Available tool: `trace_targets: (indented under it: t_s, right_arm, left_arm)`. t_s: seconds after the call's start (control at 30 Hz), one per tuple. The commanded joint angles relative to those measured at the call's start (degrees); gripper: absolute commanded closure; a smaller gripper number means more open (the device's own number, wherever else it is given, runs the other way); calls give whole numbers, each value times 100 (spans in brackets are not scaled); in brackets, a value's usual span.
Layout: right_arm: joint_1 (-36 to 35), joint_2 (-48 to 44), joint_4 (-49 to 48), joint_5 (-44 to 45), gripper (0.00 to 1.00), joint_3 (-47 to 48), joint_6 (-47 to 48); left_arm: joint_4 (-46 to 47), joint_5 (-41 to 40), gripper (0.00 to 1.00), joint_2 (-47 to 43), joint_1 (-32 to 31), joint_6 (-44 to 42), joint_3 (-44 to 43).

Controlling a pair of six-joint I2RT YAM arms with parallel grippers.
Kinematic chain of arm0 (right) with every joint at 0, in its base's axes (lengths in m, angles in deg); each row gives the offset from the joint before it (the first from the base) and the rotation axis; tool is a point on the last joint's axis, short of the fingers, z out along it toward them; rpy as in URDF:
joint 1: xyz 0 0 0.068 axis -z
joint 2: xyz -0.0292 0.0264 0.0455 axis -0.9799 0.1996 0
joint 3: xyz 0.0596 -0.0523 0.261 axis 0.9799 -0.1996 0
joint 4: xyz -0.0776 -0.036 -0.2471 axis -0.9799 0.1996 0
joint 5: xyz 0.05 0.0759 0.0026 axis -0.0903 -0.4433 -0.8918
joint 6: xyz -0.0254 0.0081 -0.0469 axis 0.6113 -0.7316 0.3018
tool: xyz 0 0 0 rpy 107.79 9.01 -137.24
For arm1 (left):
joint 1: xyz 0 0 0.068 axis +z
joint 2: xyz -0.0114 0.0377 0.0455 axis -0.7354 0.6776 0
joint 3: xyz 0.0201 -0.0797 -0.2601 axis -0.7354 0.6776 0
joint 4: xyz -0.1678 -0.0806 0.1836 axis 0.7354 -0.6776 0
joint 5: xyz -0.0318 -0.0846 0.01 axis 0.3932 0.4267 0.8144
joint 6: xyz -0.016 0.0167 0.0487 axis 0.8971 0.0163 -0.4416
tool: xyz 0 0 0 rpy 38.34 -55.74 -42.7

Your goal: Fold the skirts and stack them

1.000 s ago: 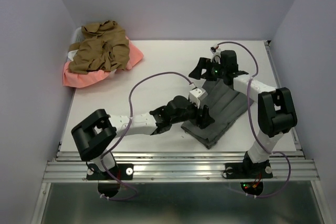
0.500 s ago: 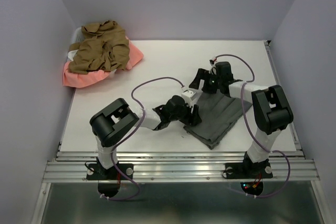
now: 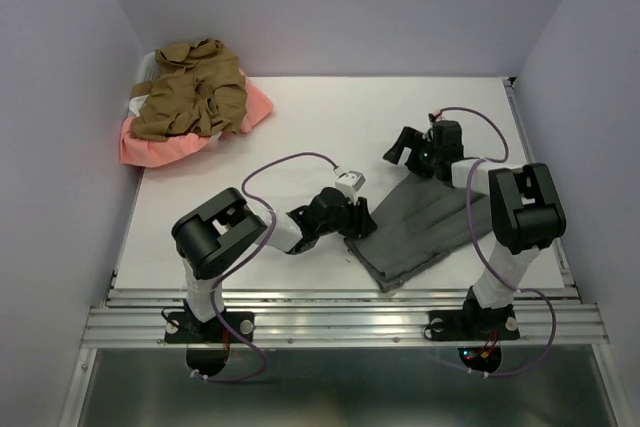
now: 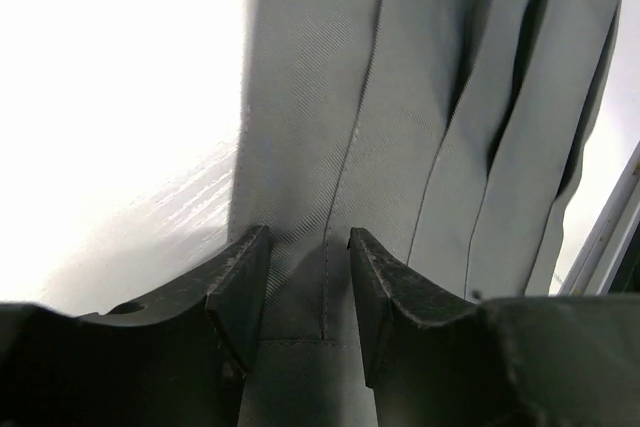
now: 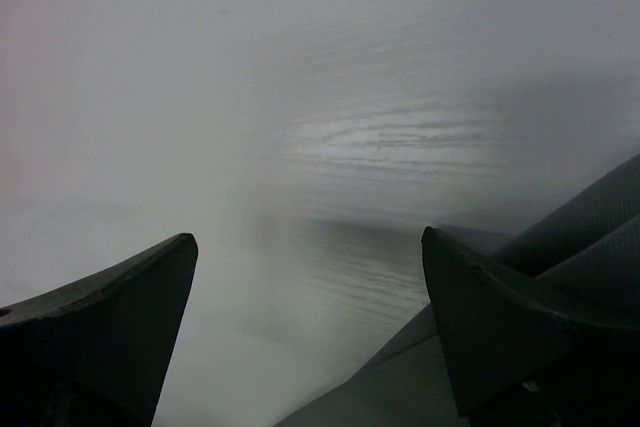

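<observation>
A: Left gripper (image 3: 362, 219), status?

B: I've got it low on the near-left edge of the grey skirt (image 3: 420, 222); on the left wrist view the left gripper (image 4: 308, 247) has its fingers (image 4: 240, 287) narrowed either side of a stitched strip of the grey skirt (image 4: 420, 97); cloth sits in the gap and puckers beside one finger; I cannot tell whether it is really pinched.

A: Right one?

B: Right gripper (image 3: 402, 152) is released, jaws spread wide; it sits at the skirt's far corner, over the white table (image 3: 300, 127); my right wrist view shows the right gripper (image 5: 310, 247) with bare table between the fingers and grey cloth (image 5: 360, 397) just creeping in at the bottom.

A: Skirt itself?

B: Lying flat with long pleats, right of centre, slanted toward the near edge.

A: Others?

B: Tan-brown skirt (image 3: 190, 92) crumpled on top of the salmon-pink skirt (image 3: 160, 147), far-left corner; a bit of white basket (image 3: 140, 97) peeks out beside them; well apart from both arms.
</observation>
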Motion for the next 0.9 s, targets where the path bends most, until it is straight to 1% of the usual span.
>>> trace_targets:
  t_s: [0.0, 0.07, 0.23, 0.27, 0.3, 0.37, 0.43, 0.47, 0.53, 0.7, 0.8, 0.83, 0.87]
  right_arm:
    - [422, 321, -526, -249, 0, -34, 274]
    - [580, 348, -711, -373, 0, -139, 256]
    - [879, 103, -914, -76, 0, -428, 327]
    - [975, -11, -1080, -127, 0, -586, 257]
    - [1185, -64, -1229, -362, 0, -700, 117]
    - [1397, -170, -1528, -452, 0, -981, -77]
    - [1696, -162, -1731, -627, 0, -1053, -227]
    - [1784, -153, -1784, -759, 0, -1044, -253]
    - [2003, -118, -1811, -716, 0, -992, -254]
    - [2285, 14, -1811, -821, 0, -632, -218]
    - [2373, -187, -1723, -971, 0, -403, -210]
    - [2373, -405, -1645, -1127, 0, -298, -157]
    - [2373, -529, -1322, -1242, 0, -210, -139]
  left_arm:
    - [-1022, -128, 51, 358, -9, 159, 383]
    - [-1031, -172, 53, 340, -9, 221, 436]
    - [-1031, -260, 53, 296, -9, 353, 576]
    - [-1031, -295, 53, 279, -9, 362, 611]
    - [-1031, -295, 54, 279, -1, 379, 629]
    - [-1031, -313, 54, 244, -9, 397, 656]
    - [-1040, -322, 54, 217, -9, 406, 682]
    - [-1031, -330, 54, 209, -9, 414, 691]
    - [-1031, -339, 54, 182, -9, 415, 717]
    - [-1040, -348, 54, 130, -9, 406, 726]
    - [-1040, -374, 54, -20, -9, 415, 717]
    - [-1049, -374, 54, -81, -9, 406, 717]
    - [-1075, -383, 54, -238, -9, 388, 709]
